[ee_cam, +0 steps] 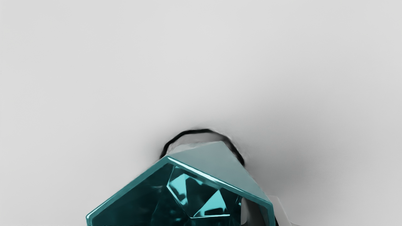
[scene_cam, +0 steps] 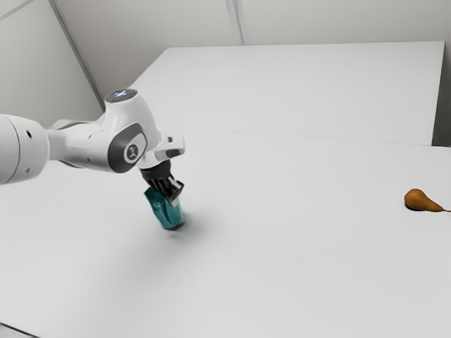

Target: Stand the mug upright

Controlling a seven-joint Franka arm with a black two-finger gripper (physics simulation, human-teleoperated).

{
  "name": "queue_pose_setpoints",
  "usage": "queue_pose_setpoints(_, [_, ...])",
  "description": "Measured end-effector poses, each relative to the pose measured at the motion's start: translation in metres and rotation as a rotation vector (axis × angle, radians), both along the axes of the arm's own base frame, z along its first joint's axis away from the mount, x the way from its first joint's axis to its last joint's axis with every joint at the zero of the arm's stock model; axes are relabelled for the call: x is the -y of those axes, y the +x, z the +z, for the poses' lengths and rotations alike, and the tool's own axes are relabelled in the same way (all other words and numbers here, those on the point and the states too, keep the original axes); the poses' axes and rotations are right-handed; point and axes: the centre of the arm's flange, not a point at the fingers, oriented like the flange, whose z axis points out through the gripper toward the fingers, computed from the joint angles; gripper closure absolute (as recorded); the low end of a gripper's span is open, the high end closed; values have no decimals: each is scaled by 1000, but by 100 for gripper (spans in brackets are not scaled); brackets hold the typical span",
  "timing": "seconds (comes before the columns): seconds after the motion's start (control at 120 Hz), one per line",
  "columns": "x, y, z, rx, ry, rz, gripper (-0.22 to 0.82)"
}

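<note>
Claw [scene_cam: 175,196] tight on teal mug [scene_cam: 166,214]

From my seat, the mug [ee_cam: 216,175] in my pincer [scene_cam: 171,191] runs off the wrist view's edge; well away from the pincer, the exterior view's right edge clips the pear's [scene_cam: 417,200] stem.

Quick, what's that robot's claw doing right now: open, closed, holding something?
Gripper: closed on the teal mug, pinching its wall, one finger inside and one outside.

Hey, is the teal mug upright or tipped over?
Tilted, neither upright nor flat: the mug leans, its open rim up toward the exterior view's left, its base lower and farther right.
</note>
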Motion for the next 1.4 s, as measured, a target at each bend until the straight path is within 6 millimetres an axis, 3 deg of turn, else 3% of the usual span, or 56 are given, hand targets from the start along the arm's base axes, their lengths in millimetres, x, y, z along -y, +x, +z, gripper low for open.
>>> queue_pose_setpoints(0.075, [0,0,-4,-8,0,14,75])
queue_pose_setpoints(0.233, [7,0,-6,-14,-5,26,43])
queue_pose_setpoints(0.333, [6,0,-4,-12,-8,38,29])
queue_pose_setpoints(0.475, [4,-2,1,-4,-13,53,18])
queue_pose_setpoints(0.608, [4,-3,18,27,-22,60,12])
queue_pose_setpoints(0.708, [4,3,37,65,-27,63,8])
queue_pose_setpoints(0.9, [5,36,73,130,-22,68,5])
queue_pose_setpoints(0.983, [2,60,102,145,-18,71,4])
queue_pose_setpoints(1.067, [-16,73,142,171,-22,79,4])
queue_pose_setpoints(1.183, [-38,74,193,179,-22,80,3])
queue_pose_setpoints(1.3, [-51,68,216,156,-19,67,3])
queue_pose_setpoints(1.4, [-57,61,223,131,-19,56,2])
